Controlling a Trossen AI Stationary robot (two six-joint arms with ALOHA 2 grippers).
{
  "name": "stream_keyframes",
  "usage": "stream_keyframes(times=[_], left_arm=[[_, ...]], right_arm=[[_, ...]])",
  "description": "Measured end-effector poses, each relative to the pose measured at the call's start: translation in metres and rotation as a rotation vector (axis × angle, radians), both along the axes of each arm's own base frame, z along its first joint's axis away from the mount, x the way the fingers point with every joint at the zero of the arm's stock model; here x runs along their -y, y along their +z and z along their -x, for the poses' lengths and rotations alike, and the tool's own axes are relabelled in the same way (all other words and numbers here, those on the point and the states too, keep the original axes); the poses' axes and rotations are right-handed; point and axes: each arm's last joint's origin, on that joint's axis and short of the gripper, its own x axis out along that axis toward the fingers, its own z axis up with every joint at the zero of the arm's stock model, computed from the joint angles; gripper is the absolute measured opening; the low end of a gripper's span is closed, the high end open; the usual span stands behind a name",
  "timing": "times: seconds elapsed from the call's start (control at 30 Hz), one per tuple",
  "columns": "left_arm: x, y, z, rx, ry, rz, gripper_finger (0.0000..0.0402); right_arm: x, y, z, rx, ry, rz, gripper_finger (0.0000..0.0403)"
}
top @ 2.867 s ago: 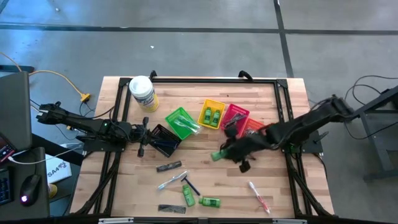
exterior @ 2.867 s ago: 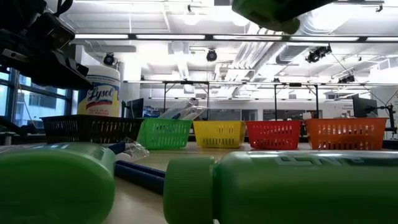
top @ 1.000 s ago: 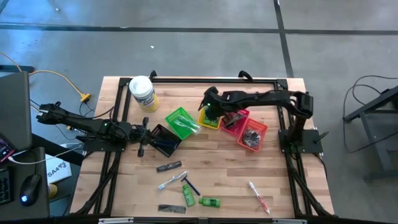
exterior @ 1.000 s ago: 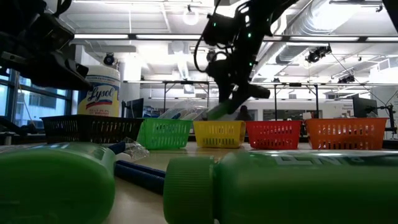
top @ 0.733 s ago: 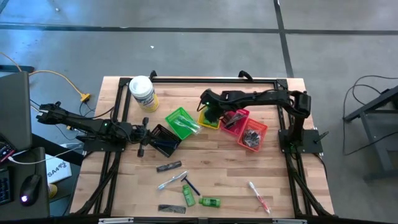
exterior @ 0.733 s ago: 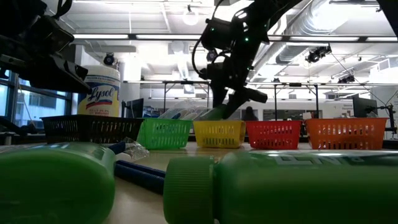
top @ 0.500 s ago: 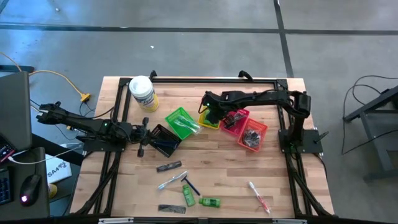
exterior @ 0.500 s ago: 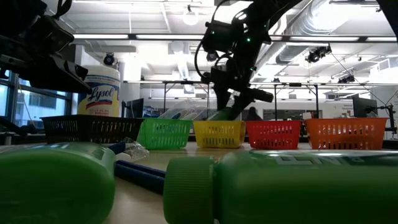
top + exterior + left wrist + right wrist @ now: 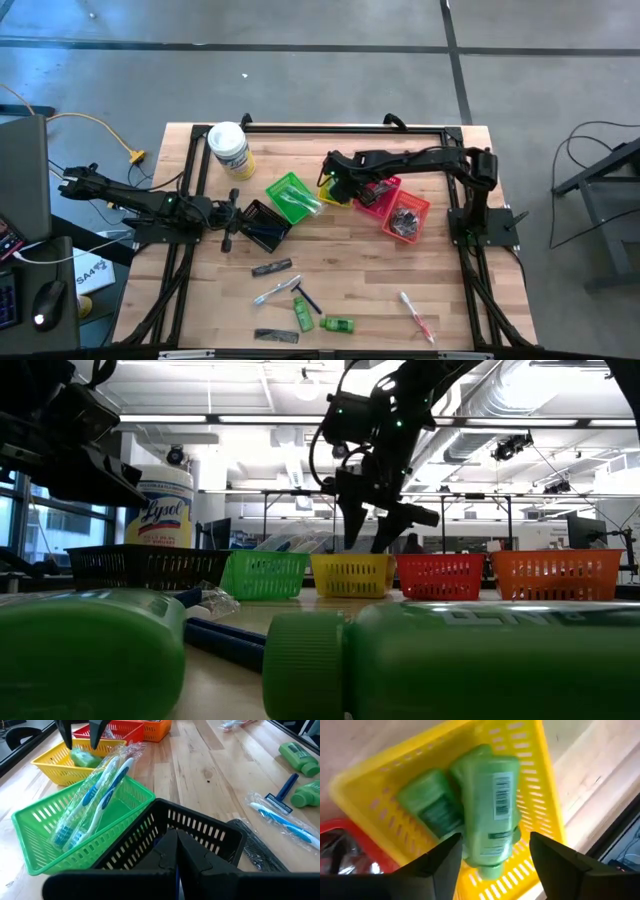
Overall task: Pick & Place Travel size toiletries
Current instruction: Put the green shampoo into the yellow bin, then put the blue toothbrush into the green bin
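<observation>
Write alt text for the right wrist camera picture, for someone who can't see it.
Three green bottles lie in a yellow basket, seen from just above between the right gripper's open dark fingers. The bottle with a barcode lies partly on top of the others. A red basket edges in beside it, on a wooden table.

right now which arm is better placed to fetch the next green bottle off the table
Right. Its gripper hangs open and empty over the yellow basket, free to swing to the loose green bottles. The left gripper is shut beside the black basket.
</observation>
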Motion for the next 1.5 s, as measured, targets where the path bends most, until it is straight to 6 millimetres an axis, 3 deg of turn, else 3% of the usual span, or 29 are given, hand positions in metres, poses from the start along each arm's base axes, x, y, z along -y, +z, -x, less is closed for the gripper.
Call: stream_keyframes(times=[0.2, 0.37, 0.47, 0.6, 0.73, 0.97, 1.07, 1.27, 1.5], left_arm=[[0.000, 0.000, 0.000, -0.001, 0.004, 0.011, 0.0000], [0.000, 0.000, 0.000, -0.003, 0.005, 0.014, 0.0000], [0.000, 0.000, 0.000, -0.001, 0.006, 0.018, 0.0000], [0.000, 0.003, -0.001, 0.032, 0.008, 0.029, 0.0000], [0.000, 0.008, -0.002, 0.080, 0.025, 0.078, 0.0000], [0.001, 0.010, -0.003, 0.101, 0.046, 0.173, 0.0000], [0.001, 0.010, -0.003, 0.102, 0.050, 0.187, 0.0000], [0.001, 0.010, -0.003, 0.100, 0.047, 0.179, 0.0000], [0.001, 0.010, -0.003, 0.100, 0.042, 0.161, 0.0000]], right_arm=[[0.000, 0.003, -0.003, 0.049, -0.106, 0.056, 0.0239], [-0.006, 0.040, 0.007, 0.205, -0.190, -0.027, 0.0227], [0.003, 0.077, 0.024, 0.373, -0.278, -0.194, 0.0205], [0.013, 0.127, 0.059, 0.571, -0.340, -0.553, 0.0160], [-0.008, 0.149, 0.096, 0.625, -0.300, -0.812, 0.0107], [-0.073, 0.137, 0.157, 0.685, -0.187, -0.854, 0.0015], [-0.091, 0.121, 0.186, 0.757, -0.114, -0.923, 0.0008], [-0.104, 0.081, 0.232, 0.919, -0.149, -1.048, 0.0006], [-0.110, 0.041, 0.258, 0.966, -0.005, -1.142, 0.0006]])
